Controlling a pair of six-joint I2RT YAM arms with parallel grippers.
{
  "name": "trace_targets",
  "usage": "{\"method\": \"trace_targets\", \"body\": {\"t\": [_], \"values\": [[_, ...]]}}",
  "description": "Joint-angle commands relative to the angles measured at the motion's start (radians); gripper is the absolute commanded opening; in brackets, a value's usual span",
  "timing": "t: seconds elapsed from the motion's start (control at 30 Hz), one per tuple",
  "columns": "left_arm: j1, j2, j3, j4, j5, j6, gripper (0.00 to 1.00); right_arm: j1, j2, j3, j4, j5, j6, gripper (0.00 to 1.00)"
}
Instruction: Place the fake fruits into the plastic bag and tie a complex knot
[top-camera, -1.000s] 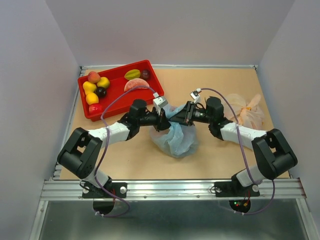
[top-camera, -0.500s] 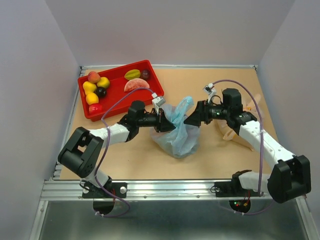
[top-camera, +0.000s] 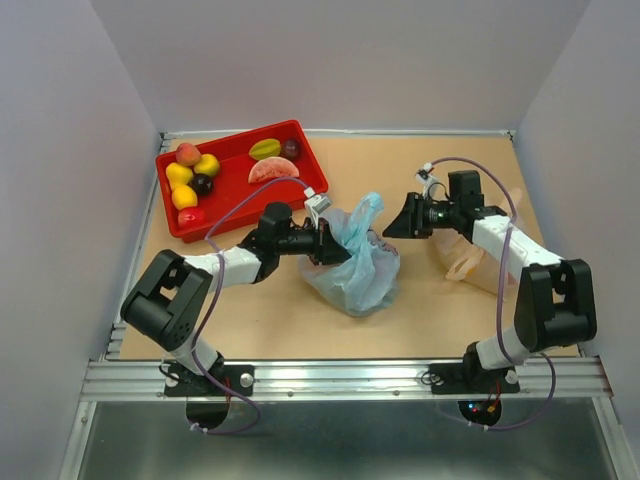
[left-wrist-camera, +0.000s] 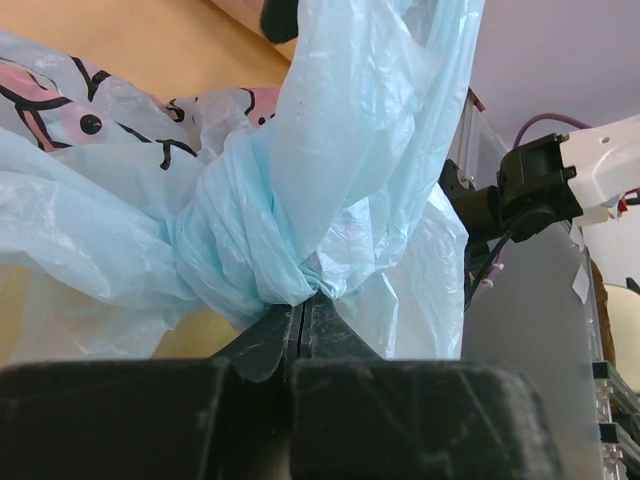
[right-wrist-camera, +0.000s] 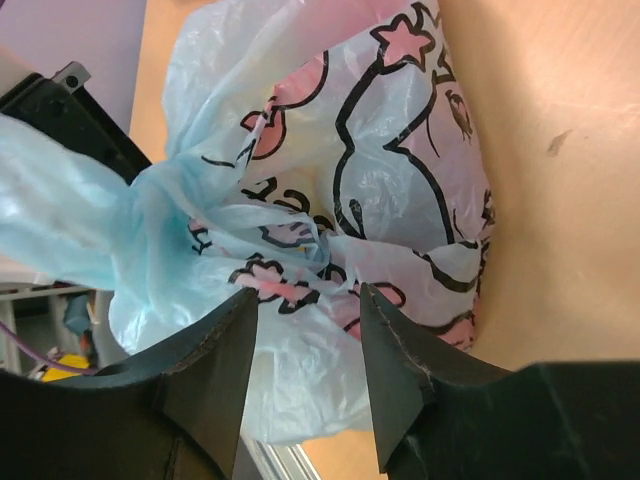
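Knot (left-wrist-camera: 245, 255) in left fingers (left-wrist-camera: 270, 345) | right fingers (right-wrist-camera: 400, 370) spread, retreated from bag (top-camera: 355, 278)

red tray (top-camera: 228, 160) back left, orange-beige bag (top-camera: 466, 266) right.

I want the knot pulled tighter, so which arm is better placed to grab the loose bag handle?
Likely right. The right gripper is open, empty and facing the loose handle; the left gripper is shut on the knot.
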Motion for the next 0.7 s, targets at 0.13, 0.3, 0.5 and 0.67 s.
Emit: {"method": "trace_targets", "body": {"t": [0.13, 0.3, 0.5, 0.67], "values": [[0.004, 0.012, 0.02, 0.084, -0.004, -0.066, 0.0, 0.133, 0.046, -0.111, 0.21, -0.11, 0.129, 0.8], [0.004, 0.039, -0.02, 0.246, -0.006, -0.208, 0.0, 0.218, 0.035, -0.184, 0.336, -0.109, 0.262, 0.93], [-0.002, 0.093, -0.08, 0.611, 0.061, -0.46, 0.0, 0.262, 0.083, -0.252, 0.788, -0.109, 0.585, 0.98], [-0.006, 0.118, -0.097, 0.737, 0.1, -0.526, 0.0, 0.348, 0.121, -0.221, 0.91, -0.063, 0.692, 0.99]]}}
